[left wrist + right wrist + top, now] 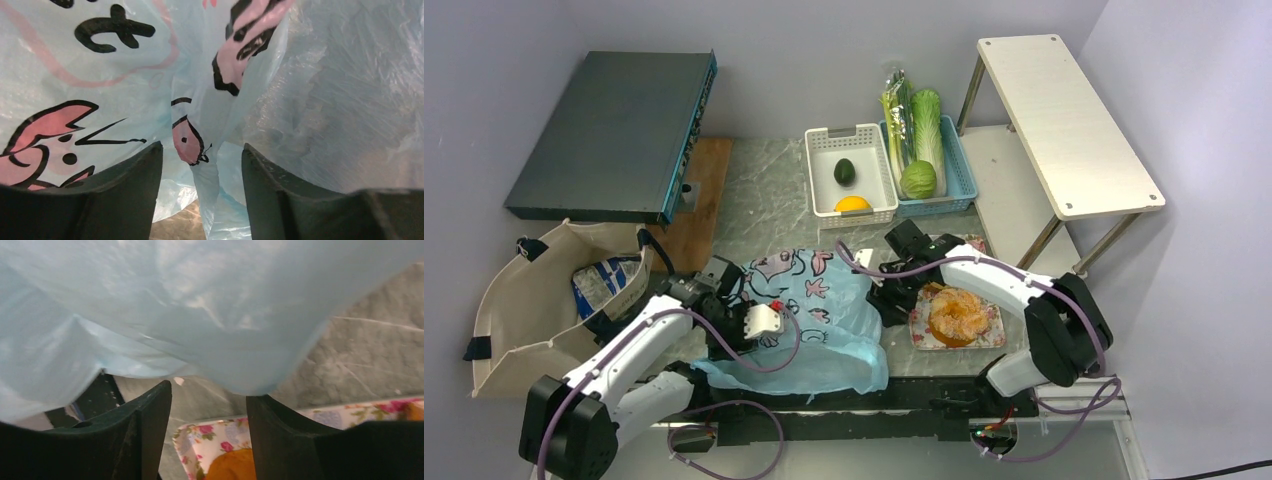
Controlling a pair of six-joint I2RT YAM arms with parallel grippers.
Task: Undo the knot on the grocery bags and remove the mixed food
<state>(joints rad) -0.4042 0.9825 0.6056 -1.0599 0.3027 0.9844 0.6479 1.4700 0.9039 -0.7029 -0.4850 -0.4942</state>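
Your thin light-blue plastic carrier bag [824,335], printed with pink and black cartoons, lay crumpled on the grey marble tabletop [764,200] at the near middle, between the two arms. No view let you tell whether its handles were tied.

Your left gripper [201,147] was pushed against the printed side with its fingers held wide. A loose fold of the plastic hung between them, pinched by neither. Your right gripper [207,391] was spread wide too, at the bag's right edge, with the film right against its fingertips and nothing clamped.

Just right of the bag, an orange glazed doughnut [959,315] sat on a flowered rectangular tray [994,338].

At the back, a white slotted plastic basket [816,175] held a dark avocado [845,171] and a round orange-yellow item [852,204]. Just beside it on the right, a blue plastic basket [964,172] held long green stalks [896,115], a pale-green napa cabbage [929,130] and a round green cabbage [918,179].

At the far left, the beige canvas tote with black straps [509,300] lay open with a blue tortilla-chip bag [604,285] inside. Behind it, a dark flat metal box [614,130] rested on a wooden board [709,190]. A white shelf board on metal legs [1064,120] stood at the right.
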